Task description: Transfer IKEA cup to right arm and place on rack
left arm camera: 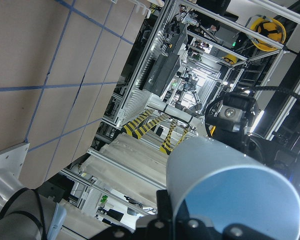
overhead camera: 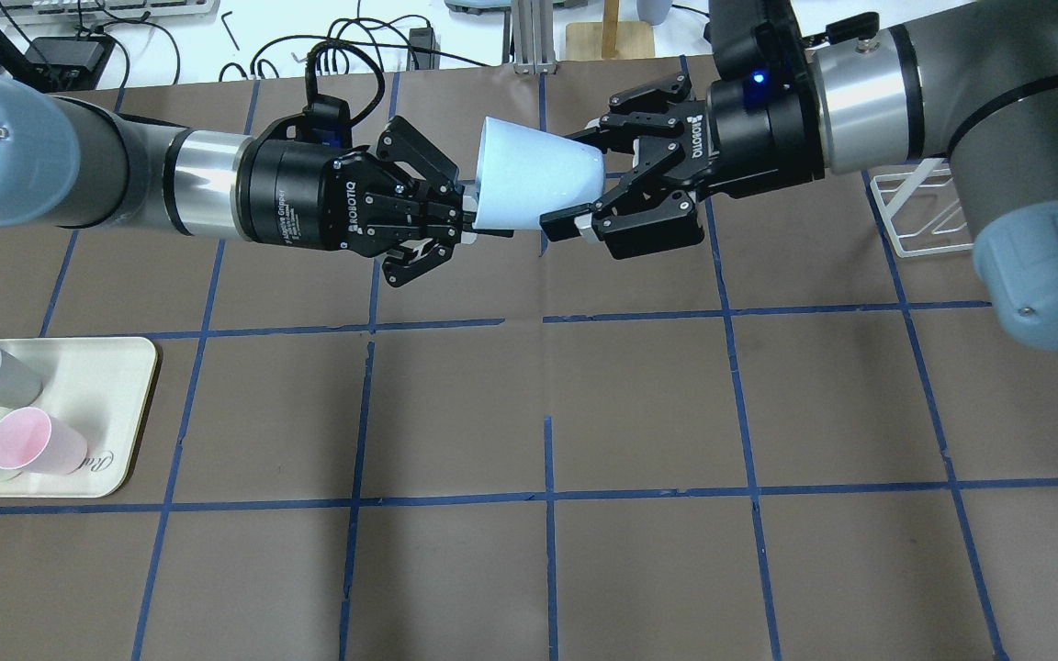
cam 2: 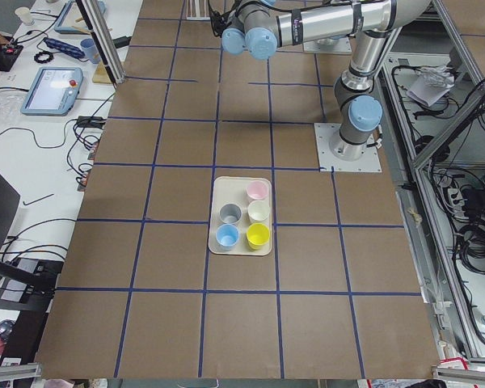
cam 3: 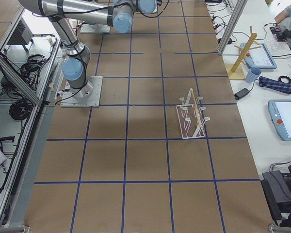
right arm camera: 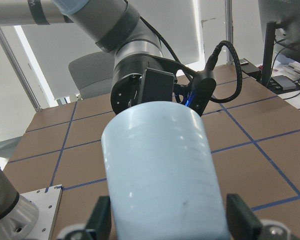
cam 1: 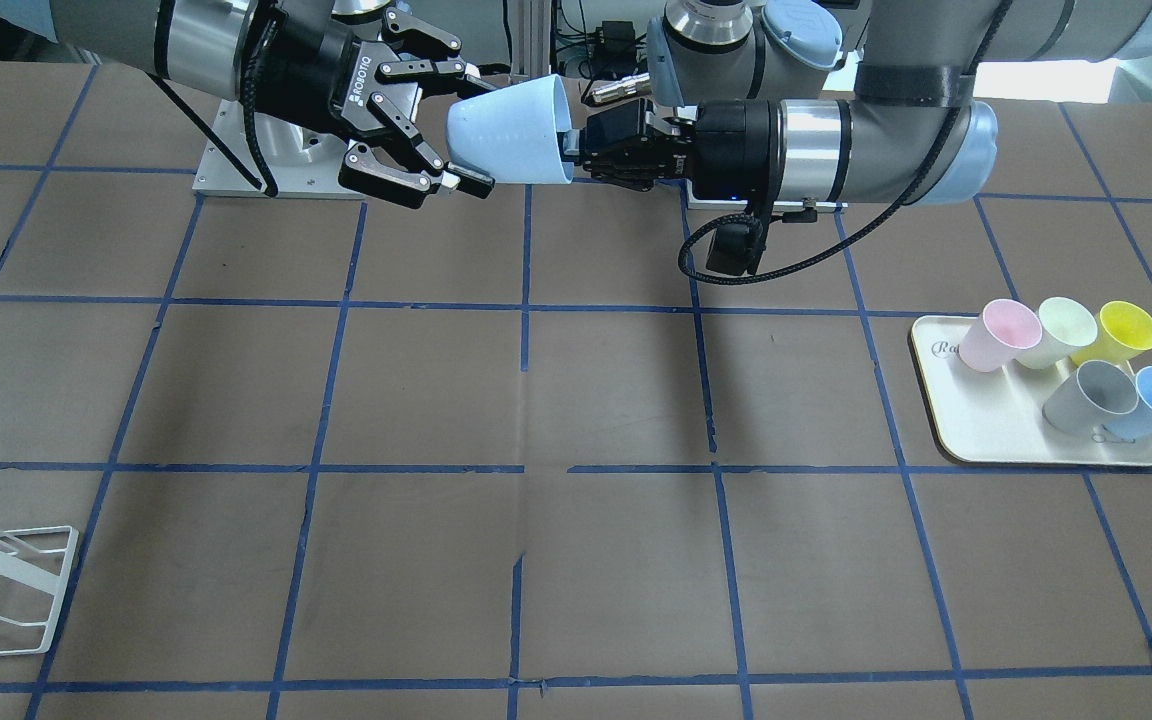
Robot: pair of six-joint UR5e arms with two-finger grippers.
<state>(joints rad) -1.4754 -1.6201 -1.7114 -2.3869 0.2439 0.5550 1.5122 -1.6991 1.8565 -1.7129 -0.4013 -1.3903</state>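
The pale light-blue IKEA cup [overhead camera: 534, 179] lies sideways in the air over the far middle of the table. My left gripper [overhead camera: 476, 218] is shut on its rim; in the front view this is the arm on the right [cam 1: 576, 150]. My right gripper [overhead camera: 581, 176] is open, its long fingers spread around the cup's base, one on each side. The right wrist view shows the cup [right arm camera: 160, 175] between both fingers with small gaps. The cup also fills the lower right of the left wrist view [left arm camera: 230, 190]. The white wire rack [overhead camera: 924, 207] stands on the table below the right arm, and shows in the front view [cam 1: 6, 590].
A cream tray [cam 1: 976, 430] on the left arm's side holds a pink cup [cam 1: 996, 335], a pale yellow-green cup [cam 1: 1058, 332], a yellow cup [cam 1: 1121, 332], a grey cup [cam 1: 1086, 395] and a second blue cup [cam 1: 1151, 400]. Blue tape lines grid the brown table.
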